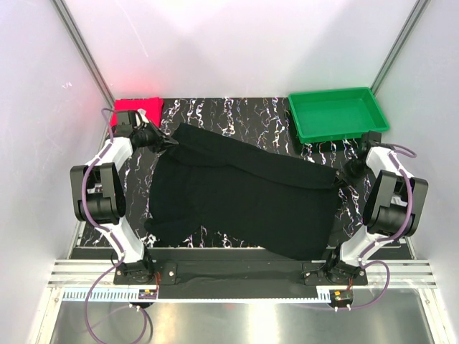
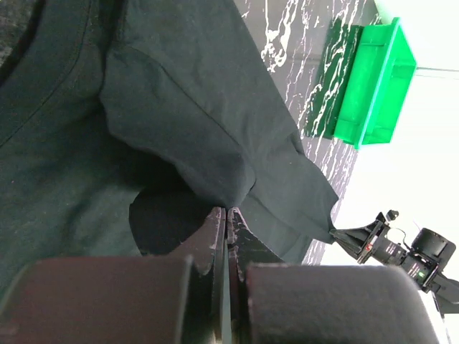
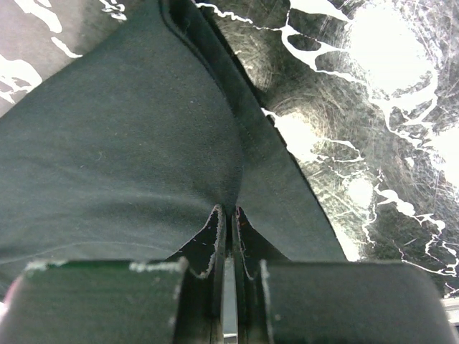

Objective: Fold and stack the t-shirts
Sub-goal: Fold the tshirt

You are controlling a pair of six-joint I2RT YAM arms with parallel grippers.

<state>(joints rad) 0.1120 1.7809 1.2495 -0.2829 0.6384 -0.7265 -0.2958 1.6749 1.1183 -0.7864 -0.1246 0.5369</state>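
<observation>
A soft black cloth t-shirt [image 1: 244,193] lies spread over the middle of a black, white-veined marble-patterned desk [image 1: 237,113], its near hem close to the arm bases. The left end effector [image 2: 226,215] is clenched on a bunched edge at the shirt's far left. The right end effector [image 3: 229,213] is clenched on a thin edge at the shirt's right side. A raised ridge of cloth runs between the two grips. Beyond it, in the far left corner beside the left arm, sits a bright pinkish-red cloth t-shirt [image 1: 138,109] in a compact shape. A rigid green plastic tray [image 1: 336,113] stands at the far right.

The step appears to be drawing the black shirt taut to lay a fold. To do it well, both arms should probably travel together at matching height, keeping the ridge straight. Tension should stay light so neither pinch slips, and the edge should then be lowered evenly.

The wrist views show what the overhead view cannot: each pair of jaws pressed fully together with cloth between them. Only the overhead view shows the pinkish-red shirt and the black shirt's whole outline. The left wrist view alone shows a sleeve seam and the neckline up close.
</observation>
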